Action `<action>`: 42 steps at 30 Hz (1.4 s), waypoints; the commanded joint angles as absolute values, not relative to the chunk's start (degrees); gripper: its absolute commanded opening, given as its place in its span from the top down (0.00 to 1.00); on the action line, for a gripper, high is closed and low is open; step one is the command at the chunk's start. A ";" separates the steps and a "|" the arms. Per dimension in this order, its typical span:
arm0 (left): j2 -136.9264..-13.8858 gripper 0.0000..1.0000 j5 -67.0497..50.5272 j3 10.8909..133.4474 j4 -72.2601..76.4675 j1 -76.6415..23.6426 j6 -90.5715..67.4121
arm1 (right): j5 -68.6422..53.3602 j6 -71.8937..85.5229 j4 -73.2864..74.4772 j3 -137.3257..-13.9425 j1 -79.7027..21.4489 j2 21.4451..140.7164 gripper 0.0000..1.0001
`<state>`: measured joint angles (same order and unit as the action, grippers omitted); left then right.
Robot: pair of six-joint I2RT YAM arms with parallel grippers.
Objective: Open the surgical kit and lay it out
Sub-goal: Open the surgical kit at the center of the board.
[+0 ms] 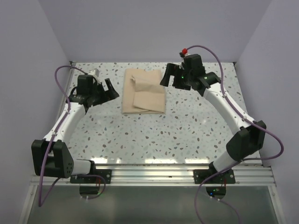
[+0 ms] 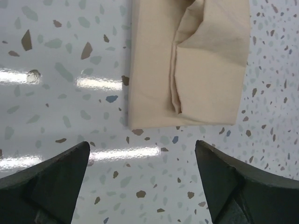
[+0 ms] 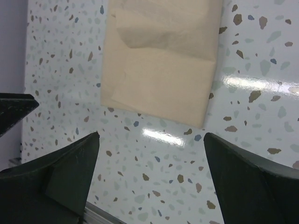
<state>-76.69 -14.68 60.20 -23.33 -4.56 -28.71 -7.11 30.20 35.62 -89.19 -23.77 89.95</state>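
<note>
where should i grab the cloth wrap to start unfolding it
Pinch the raised fold edge of the top flap on the cloth wrap; it seems to stand off the layer beneath. Come low from the left, where the open left gripper faces it.

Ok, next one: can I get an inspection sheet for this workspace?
Surface: speckled table, glossy, with light glare.
Job's things: cloth wrap folded shut, lying flat at back centre; contents hidden.
Clutter: nothing seen.
Grippers: left gripper and right gripper both open and empty, one on each side of the wrap, not touching it.
Cables: purple cables along both arms, off the wrap.
Surroundings: pale walls on three sides; metal rail at the near edge.
</note>
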 commanded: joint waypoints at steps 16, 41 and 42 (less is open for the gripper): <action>-71.64 0.08 -4.84 54.85 -31.82 -4.57 -24.96 | 18.63 17.14 61.15 -138.38 -43.50 133.57 0.04; -72.77 0.11 -2.37 55.90 -33.66 -4.48 -25.49 | 11.95 20.13 58.18 -141.95 -47.64 142.03 0.11; -72.77 0.11 -2.37 55.90 -33.75 -4.48 -25.40 | 12.48 19.78 58.10 -141.25 -47.64 142.81 0.13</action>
